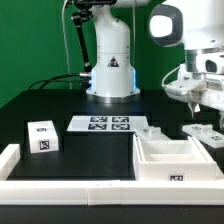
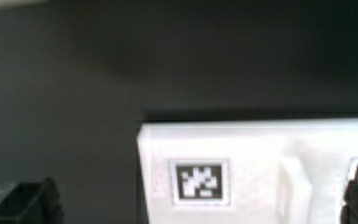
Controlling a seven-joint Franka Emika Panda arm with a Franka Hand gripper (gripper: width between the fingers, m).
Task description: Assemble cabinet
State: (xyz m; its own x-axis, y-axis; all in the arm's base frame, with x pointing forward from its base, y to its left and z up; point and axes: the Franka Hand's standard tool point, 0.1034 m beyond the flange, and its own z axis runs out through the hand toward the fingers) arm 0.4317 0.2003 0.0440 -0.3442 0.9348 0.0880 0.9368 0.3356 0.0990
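Note:
The cabinet (image 1: 165,152), a white open box with inner dividers and a tag on its front, stands at the front on the exterior view's right. My gripper (image 1: 196,104) hangs in the air behind it, above a flat white tagged part (image 1: 206,132) on the black table. In the wrist view the gripper (image 2: 194,205) is open and empty. One dark fingertip (image 2: 23,202) shows at each edge, with the tagged white part (image 2: 247,165) lying below and between them.
A small white tagged block (image 1: 42,137) stands at the exterior view's left. The marker board (image 1: 108,124) lies in the middle before the robot base (image 1: 110,70). A white L-shaped wall (image 1: 60,185) runs along the front and left edges.

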